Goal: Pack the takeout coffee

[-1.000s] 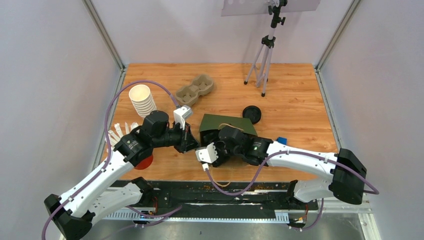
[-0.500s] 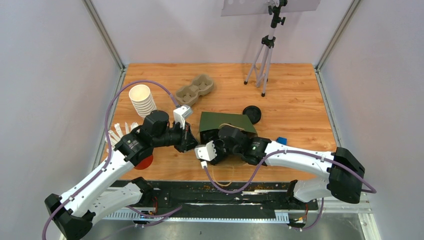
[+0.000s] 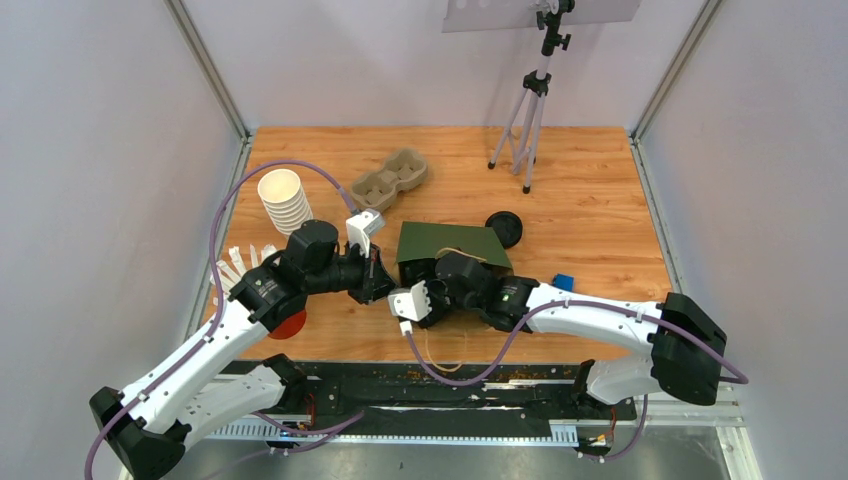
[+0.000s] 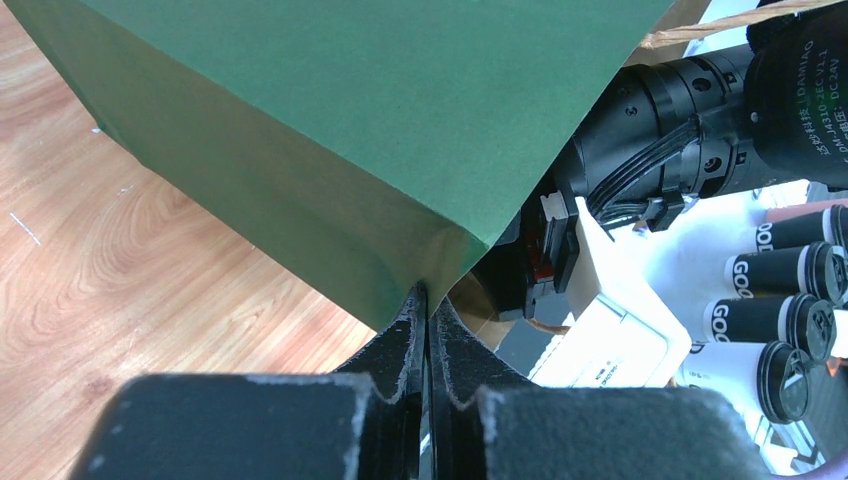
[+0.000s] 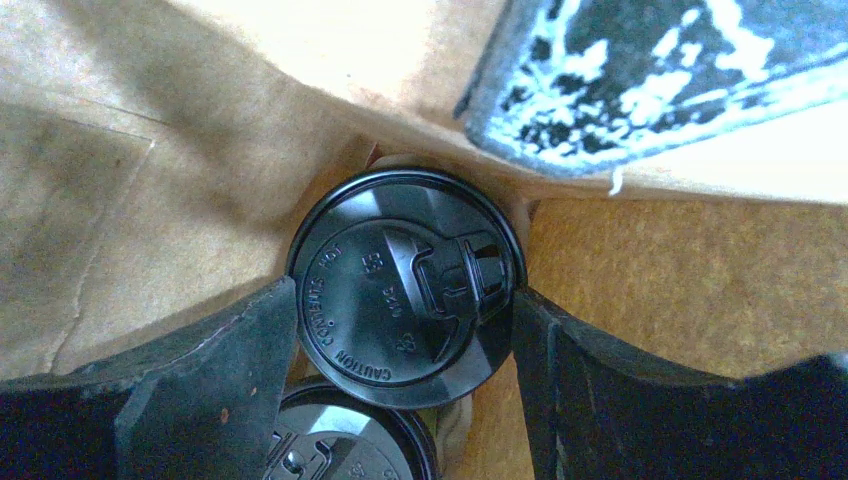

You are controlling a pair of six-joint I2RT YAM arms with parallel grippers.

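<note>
My right gripper [image 5: 405, 312] is inside the dark green paper bag [image 3: 450, 243], whose brown inner wall [image 5: 150, 150] fills the right wrist view. Its two fingers press on either side of the round black lid of one takeout coffee cup [image 5: 405, 290]; the cup's sides are hidden. A second black-lidded cup [image 5: 340, 445] sits just below it, partly under the left finger. My left gripper [image 4: 428, 297] is shut on the bag's edge at a corner of its mouth [image 4: 440, 250], and in the top view it [image 3: 384, 284] sits at the bag's left end.
A stack of lidless white cups [image 3: 283, 200] and a cardboard cup carrier [image 3: 390, 178] stand at the back left. A loose black lid [image 3: 503, 228] lies right of the bag. A tripod [image 3: 530, 110] stands at the back. A red cup [image 3: 288, 325] sits under my left arm.
My right wrist has shifted a little left at the bag's mouth, and the bag has shifted slightly with it. The left gripper stays pinched on the bag's edge.
</note>
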